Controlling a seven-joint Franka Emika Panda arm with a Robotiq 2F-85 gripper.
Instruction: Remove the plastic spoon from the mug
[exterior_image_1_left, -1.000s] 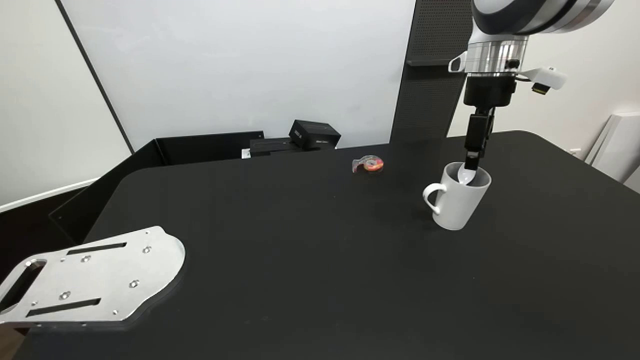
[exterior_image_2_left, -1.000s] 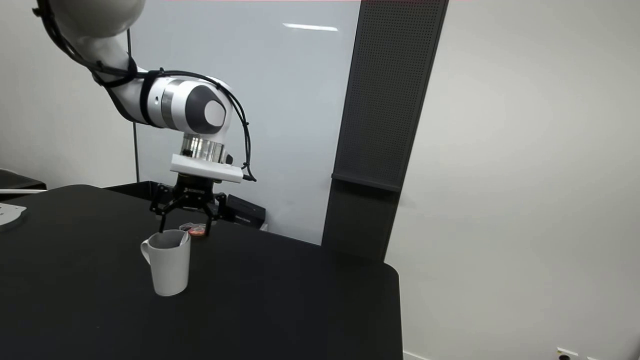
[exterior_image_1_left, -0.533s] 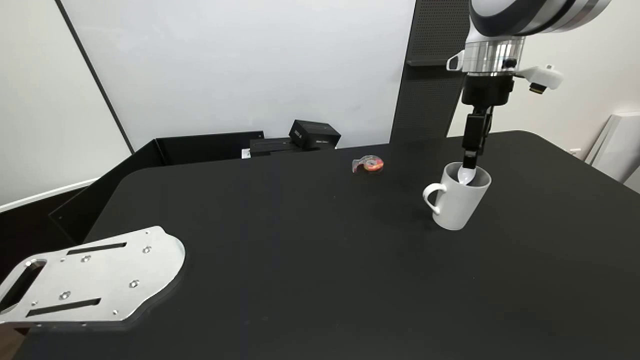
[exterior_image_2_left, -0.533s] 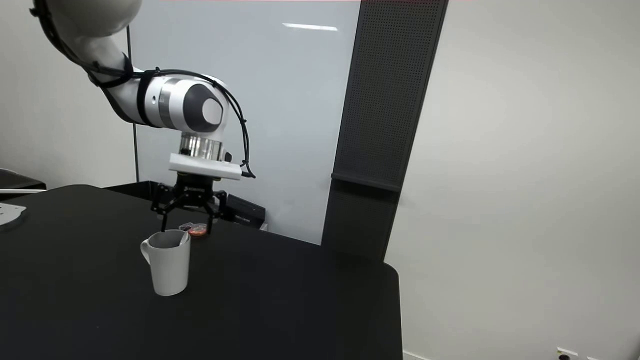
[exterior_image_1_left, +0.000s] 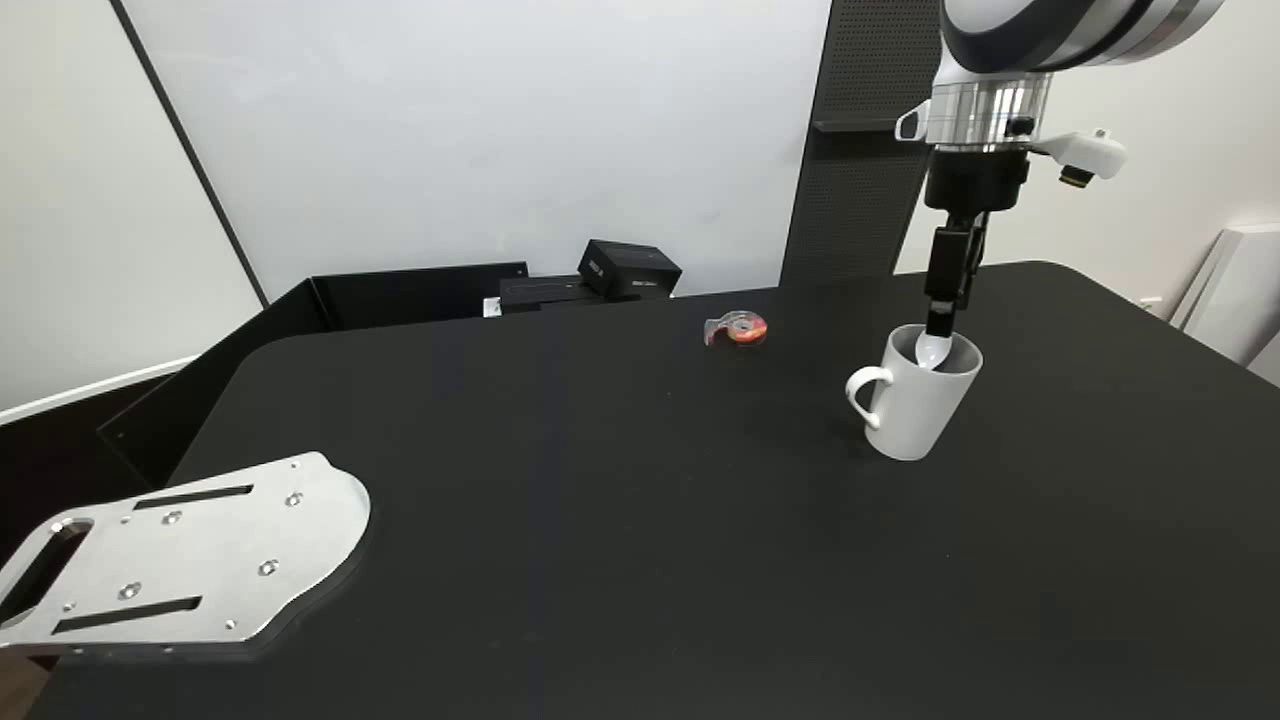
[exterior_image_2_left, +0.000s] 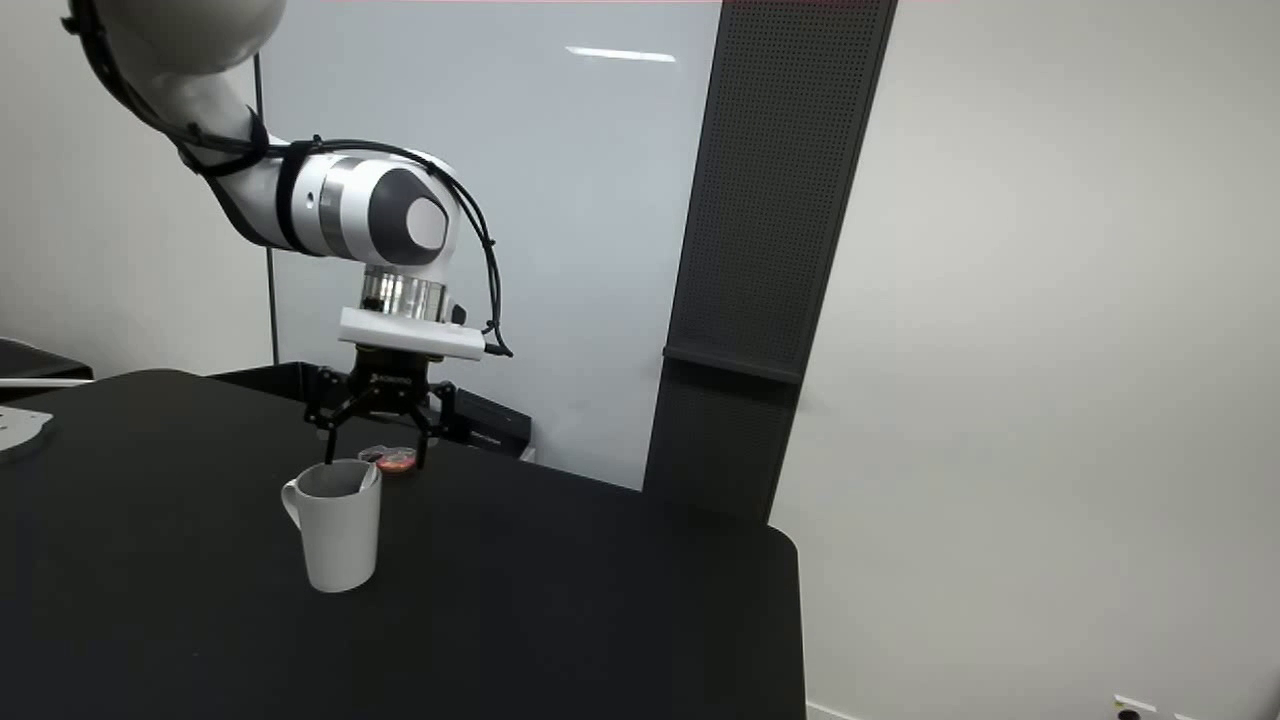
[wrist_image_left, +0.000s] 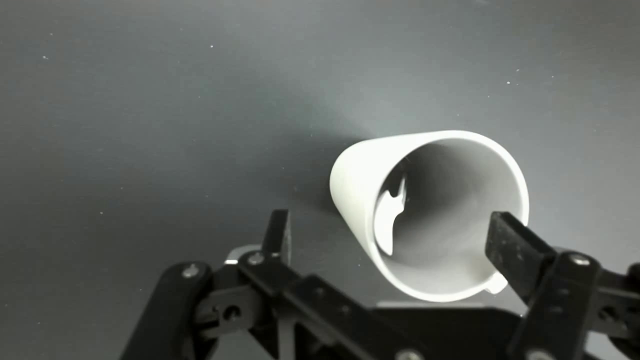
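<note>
Gripper (wrist_image_left: 390, 223) spread wide, fingers pointing down, pads well apart. Wrist view, left to right: one finger (wrist_image_left: 276, 235) over the table (wrist_image_left: 150, 125) beside the mug (wrist_image_left: 356, 177), then the plastic spoon (wrist_image_left: 386, 220) — inside the mug, at its left inner wall there — then the other finger (wrist_image_left: 514, 250) overlapping the rim near the mug's handle. So the spoon sits between the two fingers, apart from both. In an exterior view its bowl (exterior_image_1_left: 931, 352) shows at the mug mouth, just under the fingertips (exterior_image_1_left: 941, 320); gap in height, can't tell. Mug upright, handle to the left in both exterior views. Versus a second ago: gripper in nearly the same place in both, spread much the same; against half a second ago, barely moved. Mug and spoon haven't shifted — spoon still in the mug.
</note>
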